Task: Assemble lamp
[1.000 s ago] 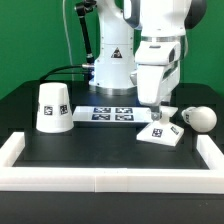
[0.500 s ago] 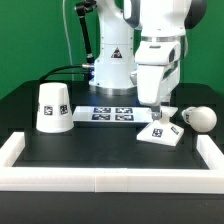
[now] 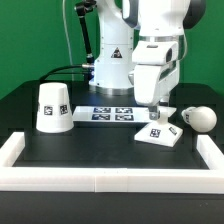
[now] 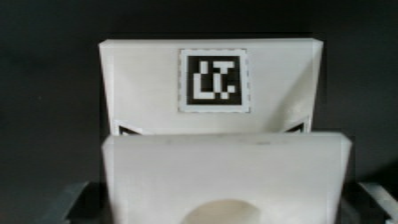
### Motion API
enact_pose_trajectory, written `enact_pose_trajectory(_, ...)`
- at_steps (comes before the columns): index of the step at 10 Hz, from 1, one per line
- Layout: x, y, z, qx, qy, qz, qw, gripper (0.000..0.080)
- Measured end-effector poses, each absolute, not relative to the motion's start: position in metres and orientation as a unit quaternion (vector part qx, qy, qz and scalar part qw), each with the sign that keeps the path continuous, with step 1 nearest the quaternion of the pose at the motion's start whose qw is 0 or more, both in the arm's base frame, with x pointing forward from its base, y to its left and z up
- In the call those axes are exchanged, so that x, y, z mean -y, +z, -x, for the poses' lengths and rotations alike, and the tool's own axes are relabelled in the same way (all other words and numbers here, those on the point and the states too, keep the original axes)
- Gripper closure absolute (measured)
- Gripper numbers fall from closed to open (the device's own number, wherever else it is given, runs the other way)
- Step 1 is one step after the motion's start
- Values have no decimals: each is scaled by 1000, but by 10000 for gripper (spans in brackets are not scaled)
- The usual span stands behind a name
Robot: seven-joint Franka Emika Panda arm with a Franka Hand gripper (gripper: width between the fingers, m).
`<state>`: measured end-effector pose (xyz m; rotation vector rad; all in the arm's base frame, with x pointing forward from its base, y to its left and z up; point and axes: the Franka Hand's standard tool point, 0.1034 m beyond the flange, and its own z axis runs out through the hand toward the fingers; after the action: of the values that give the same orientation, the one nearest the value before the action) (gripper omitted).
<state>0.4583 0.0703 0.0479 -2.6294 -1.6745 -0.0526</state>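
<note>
The flat square lamp base [image 3: 160, 133] lies on the black table, right of centre, a tag on its top. My gripper [image 3: 155, 109] hangs straight over it, fingertips at its rear part. In the wrist view the base [image 4: 210, 80] fills the picture, with its raised socket block and round hole close up. My gripper [image 4: 217, 205] is closed on the block, a dark finger [image 4: 64, 200] on each side. The round bulb [image 3: 200, 117] lies at the exterior view's right. The cone shade [image 3: 53, 106] stands at the left.
The marker board [image 3: 108, 113] lies behind the base, in front of the arm's pedestal. A low white wall [image 3: 110, 178] runs along the front and both sides of the table. Cables trail behind the shade.
My gripper has closed on the base's socket block. The base has shifted slightly left; the bulb and shade have not moved.
</note>
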Motion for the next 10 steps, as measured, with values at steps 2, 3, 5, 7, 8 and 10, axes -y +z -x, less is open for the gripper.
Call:
enact_pose_trajectory(2,-58,49,-482,530,-19,848,11,265)
enact_pose_trajectory(3,-54,49,-490,526,-21,850,11,264)
enact_pose_trajectory(5,-43,49,-507,528,-16,849,14,264)
enact_pose_trajectory(7,-46,49,-505,489,-17,872,15,264)
enact_pose_trajectory(8,-46,49,-505,451,-17,892,15,264)
enact_pose_trajectory(10,-47,49,-505,407,-16,913,16,264)
